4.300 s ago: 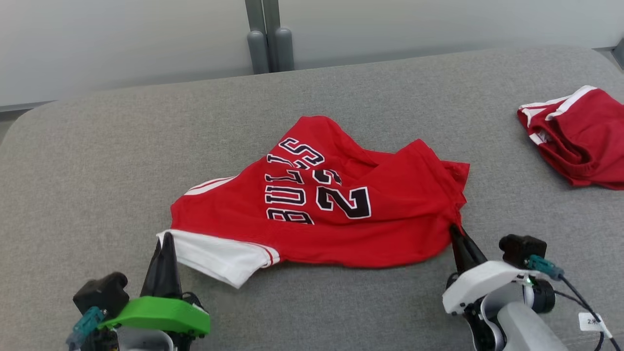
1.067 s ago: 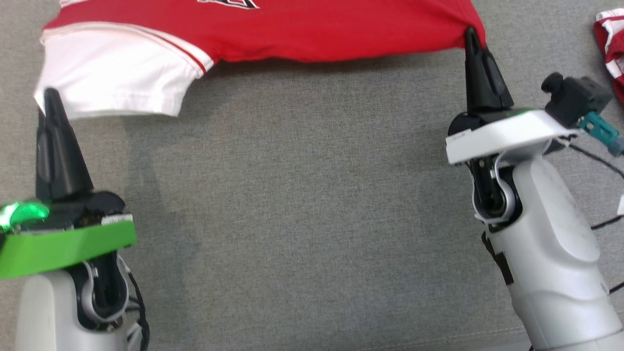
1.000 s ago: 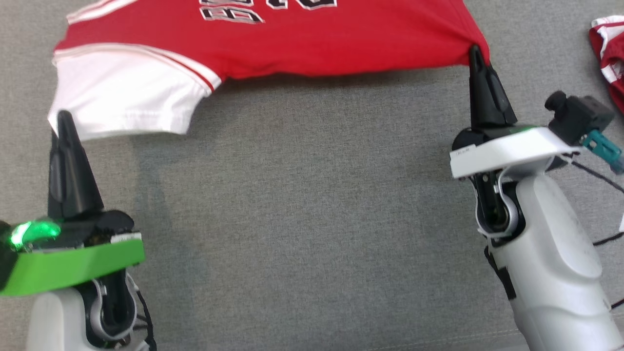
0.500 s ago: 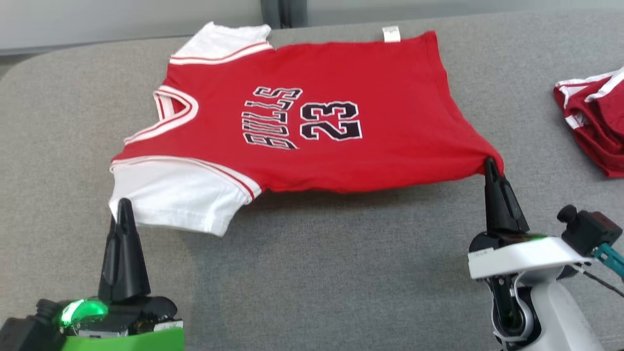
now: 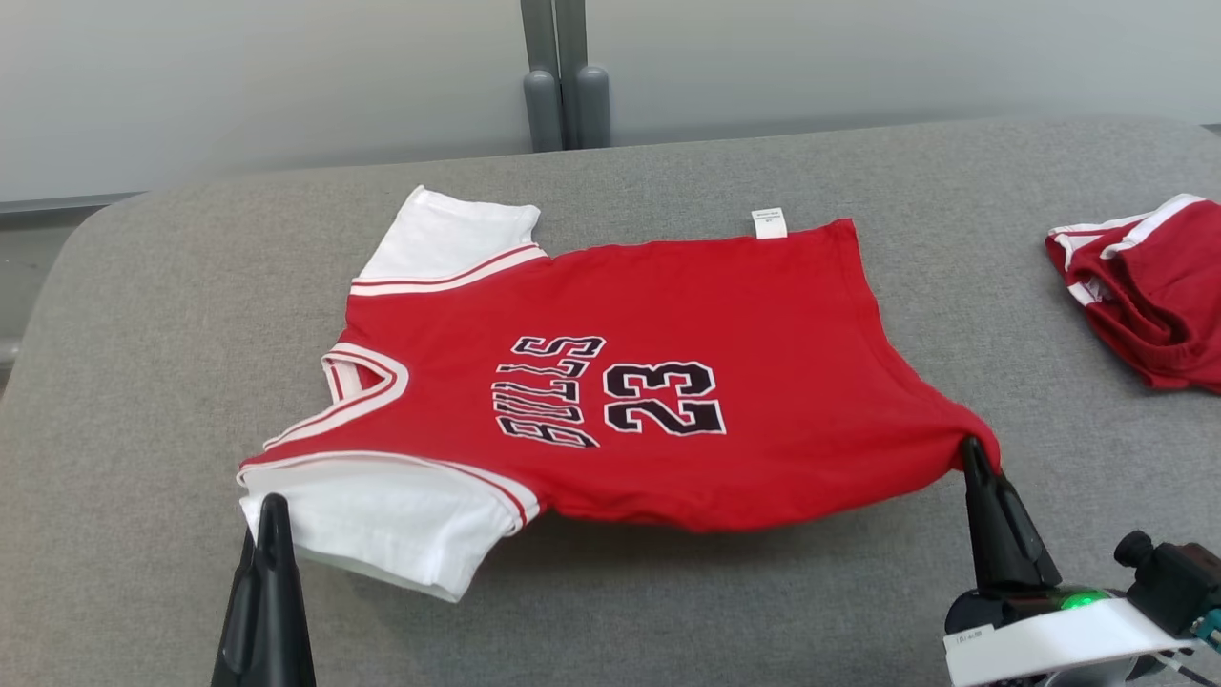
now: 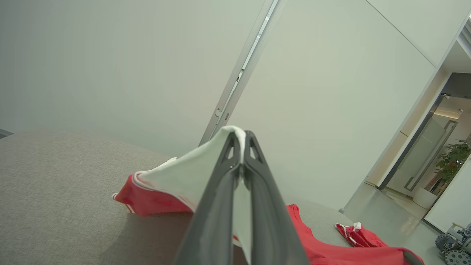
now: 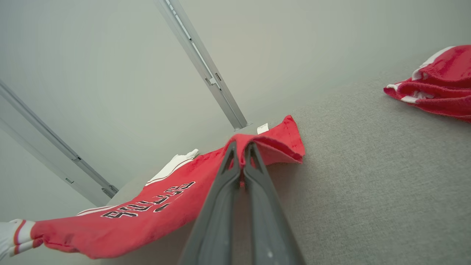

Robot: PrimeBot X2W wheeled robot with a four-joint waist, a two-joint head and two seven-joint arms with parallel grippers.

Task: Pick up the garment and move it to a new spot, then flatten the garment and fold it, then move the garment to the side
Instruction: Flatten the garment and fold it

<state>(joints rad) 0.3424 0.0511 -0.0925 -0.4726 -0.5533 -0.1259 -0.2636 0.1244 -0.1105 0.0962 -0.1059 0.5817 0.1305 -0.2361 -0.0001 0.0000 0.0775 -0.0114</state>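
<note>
Inspection found the red jersey (image 5: 620, 382) spread print side up near the middle of the grey padded surface (image 5: 143, 334). Its far edge rested flat and its near edge was raised clear of the padding. The left gripper (image 5: 274, 506) had its fingers pressed together on the corner of the near white sleeve (image 5: 382, 520). The right gripper (image 5: 971, 447) had its fingers pressed together on the near hem corner. Both wrist views showed cloth pinched at the fingertips. A second red garment (image 5: 1145, 286) lay bunched well apart to the right and was not involved. In my assessment the flattening step was in hand, with the near edge drawn fairly taut between the two grips and the body largely smooth. The next move would call for lowering both corners to the surface together under even tension, then letting go and taking fresh holds for the fold. Uneven lowering could tuck the sleeve under.
</note>
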